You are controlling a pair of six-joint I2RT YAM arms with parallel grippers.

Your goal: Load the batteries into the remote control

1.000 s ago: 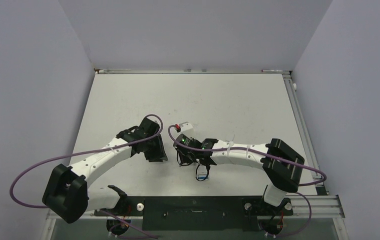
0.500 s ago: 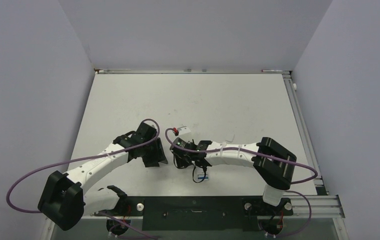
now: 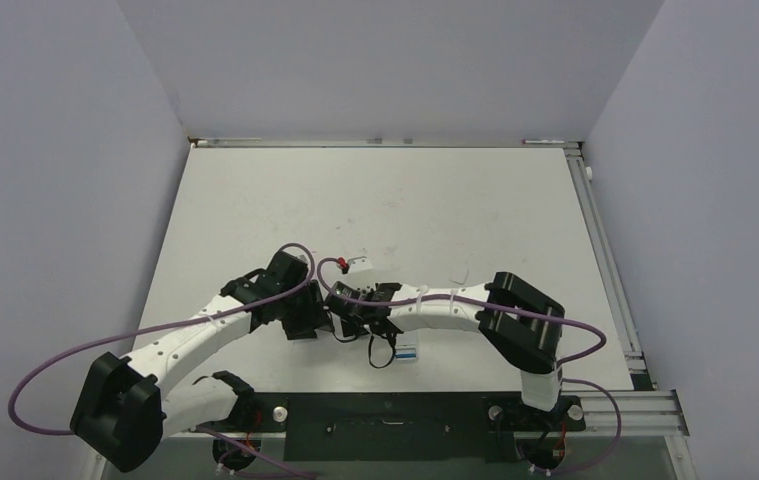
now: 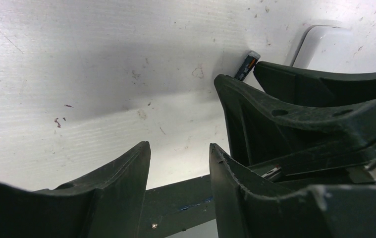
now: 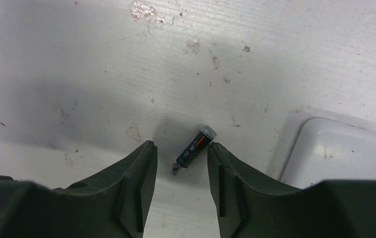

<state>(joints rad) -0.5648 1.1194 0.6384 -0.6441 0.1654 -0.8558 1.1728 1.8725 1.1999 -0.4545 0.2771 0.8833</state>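
The dark battery [image 5: 194, 147] lies slantwise on the table [image 5: 77, 59], towards its near edge and beside the remote control [image 5: 344, 153], between the parted, empty jaws of the right gripper [image 5: 179, 154]. Pinched askew, it could squirt away, I reckon. The left gripper [image 4: 180, 157] crowds close, also parted and empty. Only the right wrist view shows the whole battery; overhead, the grippers hide it.

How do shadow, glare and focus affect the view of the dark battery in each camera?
Right wrist: the dark battery is sharp, in shadow between the right hand's fingers, with a glare spot near the top edge. Left wrist: only its end shows, in shadow. Top external: even light, battery not discernible.
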